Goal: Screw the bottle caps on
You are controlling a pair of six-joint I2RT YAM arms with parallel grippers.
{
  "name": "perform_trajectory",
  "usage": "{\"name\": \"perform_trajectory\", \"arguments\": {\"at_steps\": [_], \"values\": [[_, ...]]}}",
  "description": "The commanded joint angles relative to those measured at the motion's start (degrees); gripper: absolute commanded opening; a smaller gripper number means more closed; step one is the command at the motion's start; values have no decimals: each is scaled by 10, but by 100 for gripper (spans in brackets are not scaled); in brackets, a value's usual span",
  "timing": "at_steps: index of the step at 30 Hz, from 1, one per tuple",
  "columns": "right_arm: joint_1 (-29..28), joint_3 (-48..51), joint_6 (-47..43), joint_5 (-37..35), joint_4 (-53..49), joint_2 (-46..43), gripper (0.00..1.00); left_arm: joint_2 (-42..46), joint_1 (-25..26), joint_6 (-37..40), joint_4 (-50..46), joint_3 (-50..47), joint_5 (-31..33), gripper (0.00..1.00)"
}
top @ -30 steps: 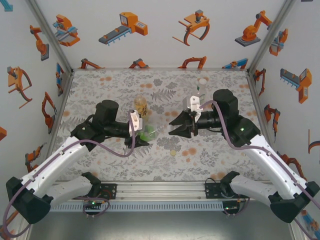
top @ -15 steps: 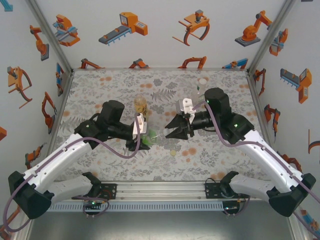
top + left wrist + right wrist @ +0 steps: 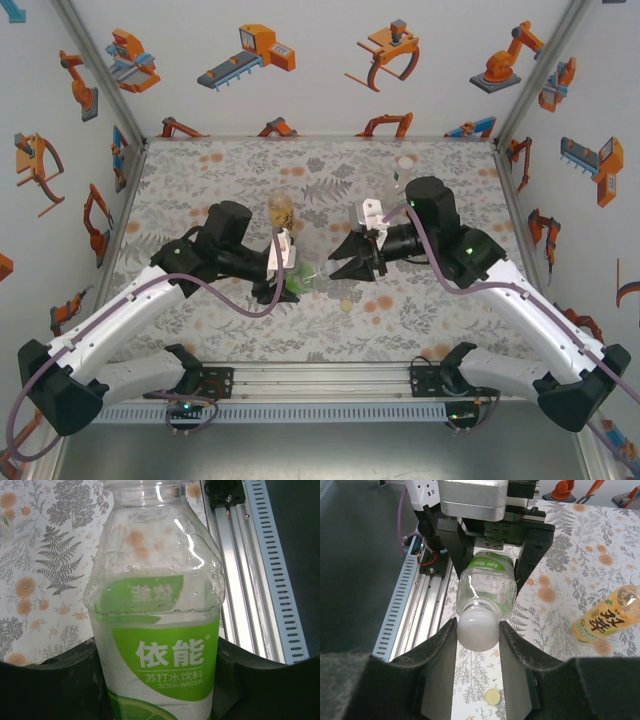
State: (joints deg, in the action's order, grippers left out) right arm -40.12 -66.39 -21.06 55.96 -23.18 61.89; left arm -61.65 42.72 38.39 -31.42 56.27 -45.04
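Where the floral mat [image 3: 200, 180] ends, robot-printed walls [image 3: 300, 100] rise.

Table [image 3: 400, 335] has a grey leafy mat [image 3: 200, 175] with orange blotches over it edge to edge, plus a metal rail [image 3: 320, 382] along the near side. Sitting on the mat: an amber bottle [image 3: 281, 212] standing left of centre, another bottle [image 3: 404, 168] toward the far right corner (hard to make out), and a little yellow cap [image 3: 346, 304] lying loose near the middle, well apart from both.
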Motion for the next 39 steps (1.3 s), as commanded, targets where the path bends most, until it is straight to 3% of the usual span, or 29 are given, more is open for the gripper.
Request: {"name": "perform_trajectory", "arguments": {"at_steps": [1,13,24,39], "values": [[-8,-23,-17,8,-1,4,4,-1,4,16,-10,19,-21,0],[-24,-33,-43,-27,-35,24,1,-1,4,12,-11,23,-21,0],[-27,5,-41,-31,9,-7,0,27,4,2,30,-1,-21,0],[-37,-3,-23,-26,10,15,0,9,4,-16,31,5,8,0]]}}
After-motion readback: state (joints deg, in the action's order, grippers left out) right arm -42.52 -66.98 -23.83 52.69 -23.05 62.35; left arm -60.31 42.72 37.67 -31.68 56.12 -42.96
